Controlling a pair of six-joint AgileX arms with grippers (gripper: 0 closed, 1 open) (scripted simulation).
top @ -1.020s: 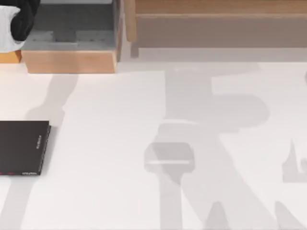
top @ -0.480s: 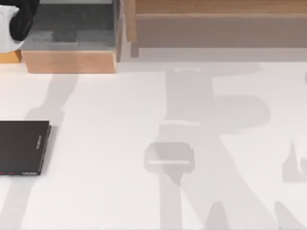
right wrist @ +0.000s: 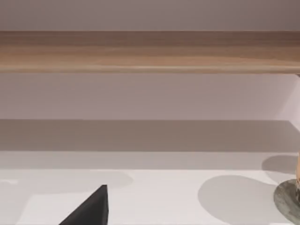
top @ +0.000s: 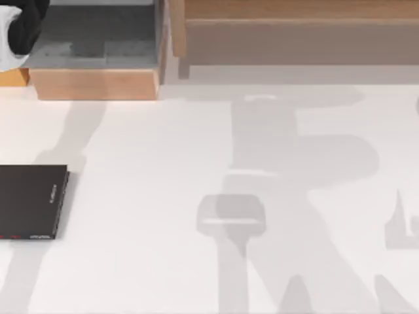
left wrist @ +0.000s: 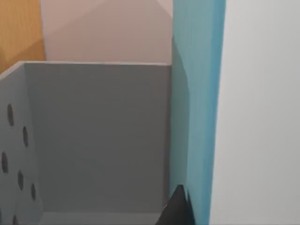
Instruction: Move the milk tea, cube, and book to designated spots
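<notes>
Reaching over the far-left corner of the table (top: 163, 196), the left arm (top: 19, 29) hangs above the grey-lined wooden drawer (top: 98, 49). In the left wrist view the teal book (left wrist: 199, 117) stands upright against the drawer's grey inner wall (left wrist: 98, 136), with one dark fingertip (left wrist: 178, 208) of the left gripper touching its cover near the lower edge; whether the fingers pinch the book or stand spread, I cannot tell. A flat black book (top: 31, 201) lies on the table well in front of the drawer, at the left edge. The right wrist view looks along the table toward a wooden shelf (right wrist: 150, 51); a dark fingertip (right wrist: 91, 208) juts in, and its grip cannot be told either.
</notes>
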